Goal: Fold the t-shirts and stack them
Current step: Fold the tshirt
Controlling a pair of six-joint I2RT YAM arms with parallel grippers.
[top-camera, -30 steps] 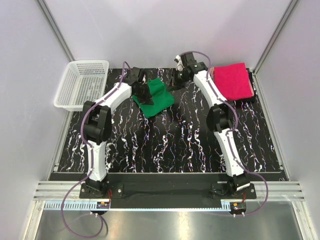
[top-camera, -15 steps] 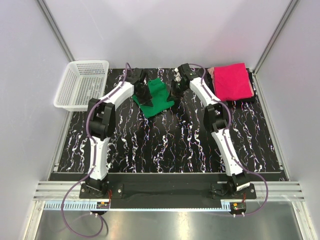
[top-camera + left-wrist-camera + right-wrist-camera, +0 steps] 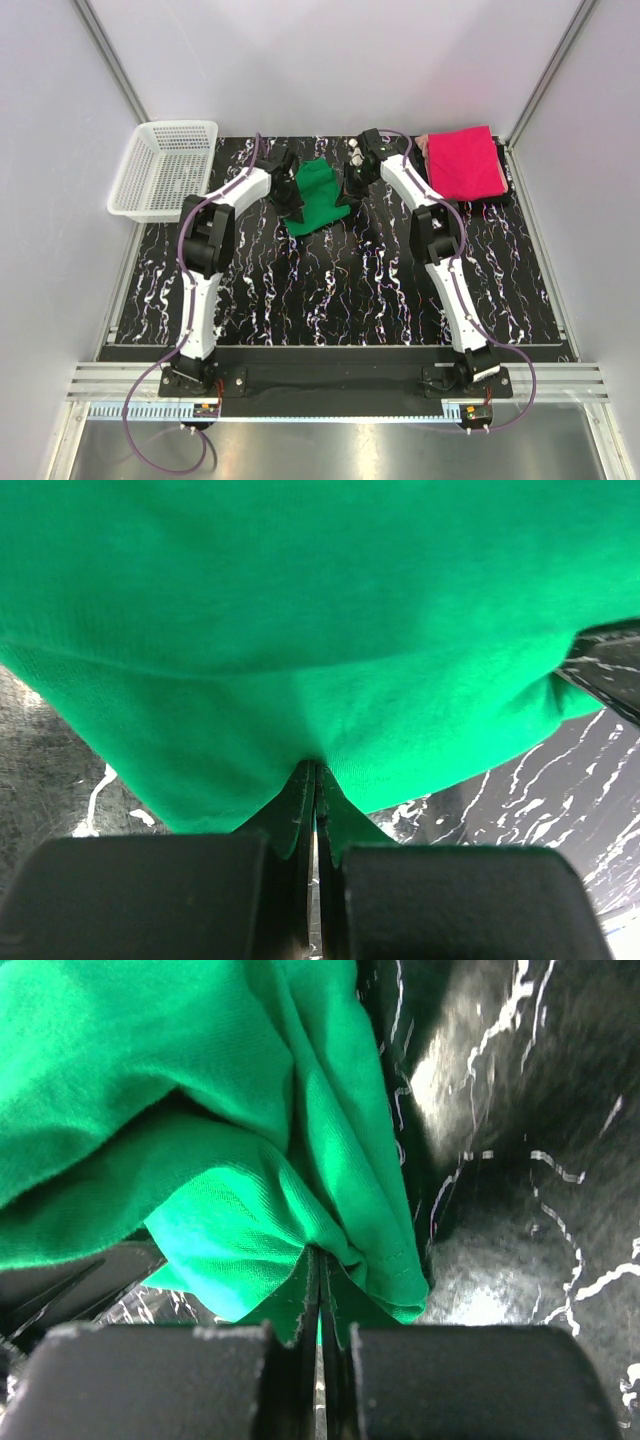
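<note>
Seen from above, the left gripper [image 3: 292,196] and right gripper [image 3: 345,190] flank the folded green t-shirt [image 3: 317,198] at the far middle of the table [image 3: 340,290]. The pink t-shirt [image 3: 465,163] lies far right, and both shirts are outside the white mesh basket [image 3: 150,196] at far left. Only the wrist cameras reveal the grips: each gripper's fingers are pressed together, pinching a green edge.

- Top view was evenly and brightly lit from above, sharp throughout, with faint shadows only.
- Left wrist view showed the green shirt [image 3: 320,610] soft, out of focus.
- Right wrist view showed pale glare on the table [image 3: 470,1070].
</note>
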